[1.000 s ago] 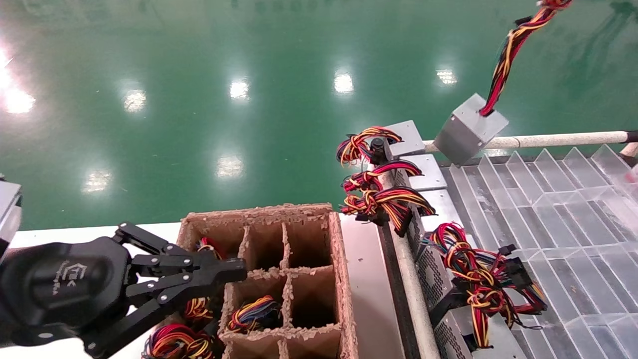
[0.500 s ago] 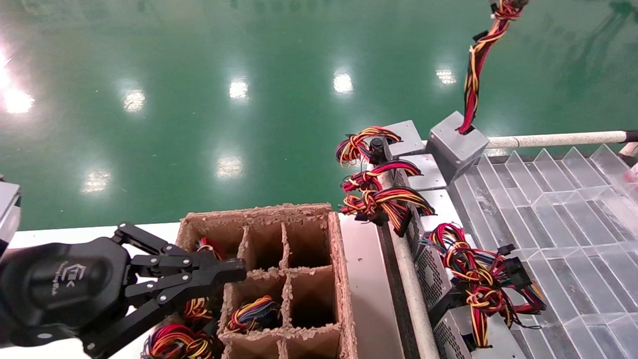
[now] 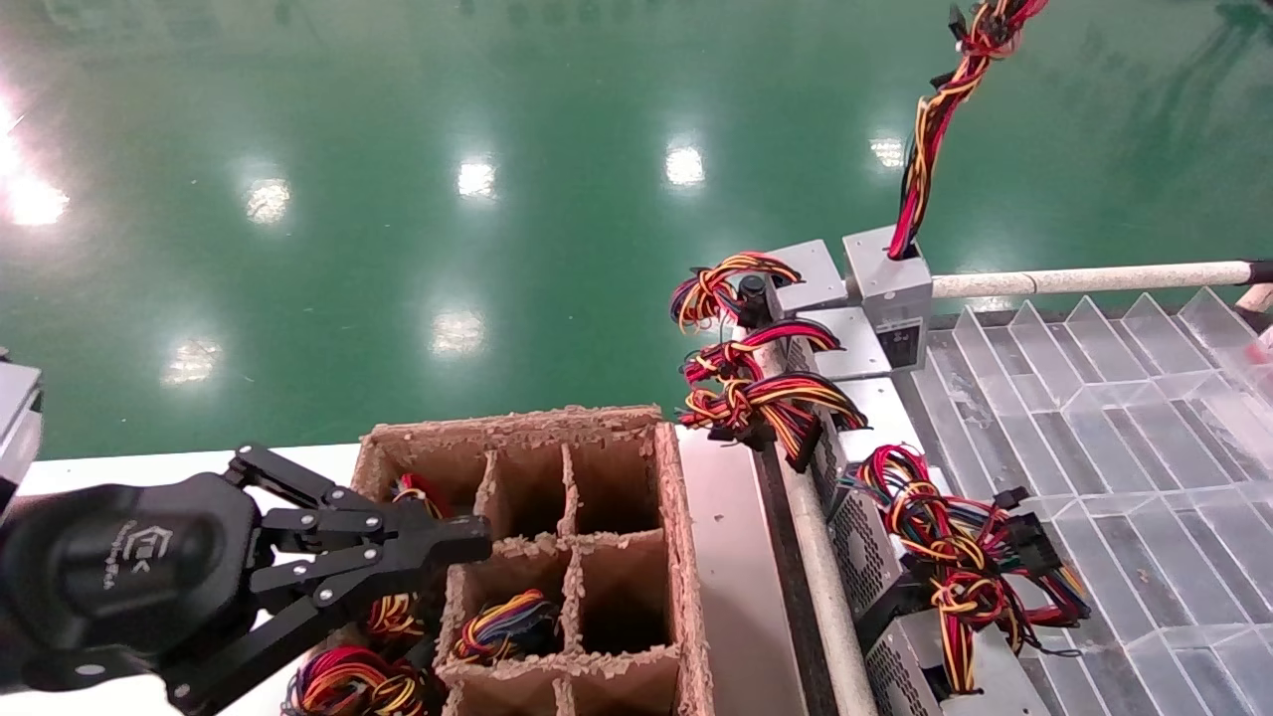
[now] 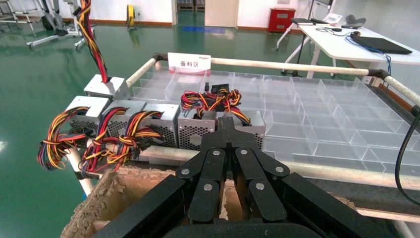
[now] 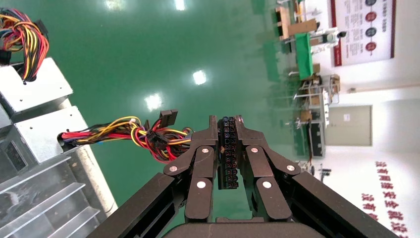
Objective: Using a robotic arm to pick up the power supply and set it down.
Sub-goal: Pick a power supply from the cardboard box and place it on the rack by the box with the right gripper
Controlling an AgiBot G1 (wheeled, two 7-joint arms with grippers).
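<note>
Lowered since earlier, our power supply (image 3: 888, 280) now hung upright over the tray's (image 3: 1094, 418) far corner, our right gripper (image 5: 228, 151) clamped on its connector (image 5: 227, 158); only lowering and release remained, we judged.

I see the power supply (image 3: 888, 281), a silver-grey metal box, upright at upper right of the head view, at the far end of the tray's row. Its red, yellow and black wire bundle (image 3: 930, 129) rises taut, its black connector (image 5: 228, 153) clamped in the right gripper (image 5: 227, 133).
</note>
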